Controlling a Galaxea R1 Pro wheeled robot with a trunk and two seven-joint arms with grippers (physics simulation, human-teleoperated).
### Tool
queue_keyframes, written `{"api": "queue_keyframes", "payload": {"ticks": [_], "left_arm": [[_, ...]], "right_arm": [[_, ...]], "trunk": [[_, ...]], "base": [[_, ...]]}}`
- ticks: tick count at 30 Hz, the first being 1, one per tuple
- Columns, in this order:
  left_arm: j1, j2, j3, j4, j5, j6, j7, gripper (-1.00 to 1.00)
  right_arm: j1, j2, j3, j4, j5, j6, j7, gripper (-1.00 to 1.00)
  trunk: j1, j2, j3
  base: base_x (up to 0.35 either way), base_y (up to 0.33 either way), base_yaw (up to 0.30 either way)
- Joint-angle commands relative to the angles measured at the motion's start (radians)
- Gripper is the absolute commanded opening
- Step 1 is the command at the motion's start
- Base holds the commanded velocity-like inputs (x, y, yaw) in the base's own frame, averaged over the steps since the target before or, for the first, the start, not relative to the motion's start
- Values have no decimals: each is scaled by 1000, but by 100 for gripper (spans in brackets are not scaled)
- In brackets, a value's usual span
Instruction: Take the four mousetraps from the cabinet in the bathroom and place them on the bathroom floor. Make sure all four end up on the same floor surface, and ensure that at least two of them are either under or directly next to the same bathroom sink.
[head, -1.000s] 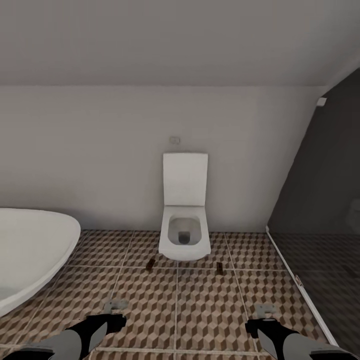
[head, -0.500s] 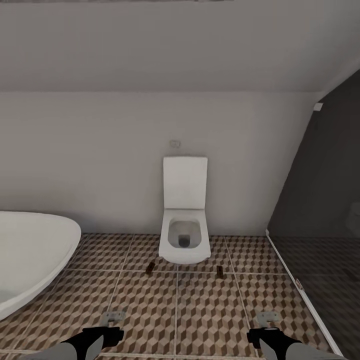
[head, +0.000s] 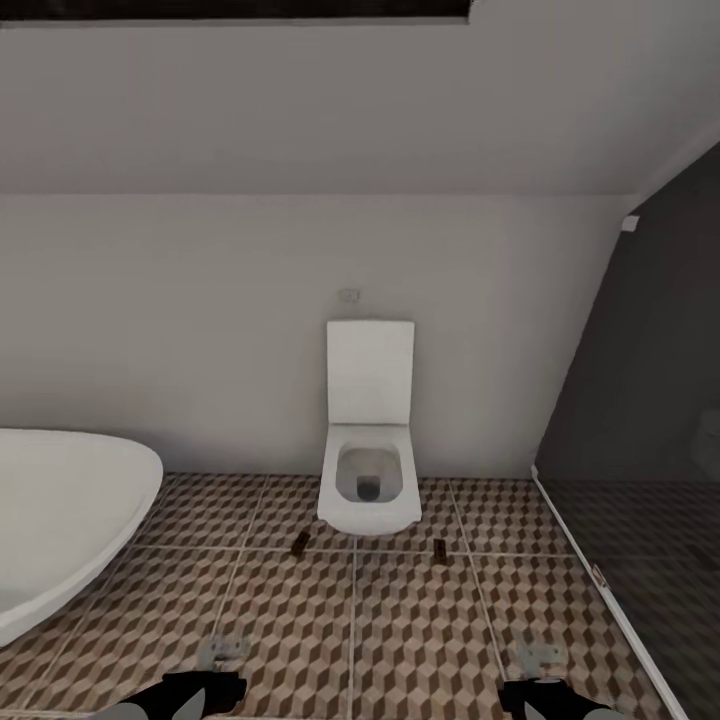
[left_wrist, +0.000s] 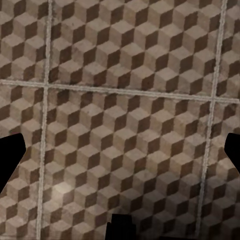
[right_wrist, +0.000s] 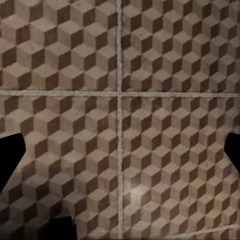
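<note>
Bathroom floor (head: 420, 620), tiled in a brown, beige and white cube pattern with thin grey grout lines, runs from my arms to the far white wall. Against that wall I see a white toilet (head: 368, 440), lid raised. Two mousetraps lie flat on the tiles just in front of it: one mousetrap (head: 299, 542) near the bowl's left front corner, the other mousetrap (head: 439, 548) near its right front corner, the two set apart with the bowl between them. A white bathtub (head: 60, 520) stands at the left; a dark glass panel (head: 640, 420) closes off the right.

My left gripper (head: 222, 650) and right gripper (head: 541, 656) hang low over bare tiles, well short of both traps. In each wrist view the black fingertips (left_wrist: 10, 155) (right_wrist: 10, 155) sit wide apart with only tile between them, so both sets of jaws stand apart and carry nothing.
</note>
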Motion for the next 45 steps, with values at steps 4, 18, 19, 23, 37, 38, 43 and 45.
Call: {"api": "queue_keyframes", "payload": {"ticks": [4, 18, 19, 23, 37, 38, 43, 45], "left_arm": [[16, 0, -6, -1, 10, 3, 0, 100], [65, 0, -6, -1, 11, 2, 0, 100], [67, 0, -6, -1, 11, 2, 0, 100], [74, -1, -6, -1, 10, 1, 0, 100], [121, -5, -6, -2, 10, -8, 0, 100], [131, -8, -6, -2, 10, -20, 0, 100], [156, -14, -6, -1, 11, -49, 0, 100], [163, -15, -6, -1, 11, -55, 0, 100]], "right_arm": [[19, 0, 5, 1, 5, 2, -2, 100], [115, 0, 5, 1, 9, -36, 2, 100], [121, 0, 5, 1, 9, -40, 2, 100], [136, 0, 5, 1, 9, -49, 2, 100], [150, 0, 5, 1, 9, -48, 7, 100], [157, 0, 5, 1, 10, -50, 8, 100], [190, 1, 5, 1, 21, -53, 9, 100], [202, 1, 5, 1, 25, -54, 9, 100]], "trunk": [[0, 0, 5], [0, 0, 27], [0, 0, 29], [0, 0, 35], [0, 0, 41], [0, 0, 41], [0, 0, 42], [0, 0, 42]], "base": [[0, 0, 0], [0, 0, 0], [0, 0, 0], [0, 0, 0], [0, 0, 0], [0, 0, 0], [0, 0, 0], [0, 0, 0]]}}
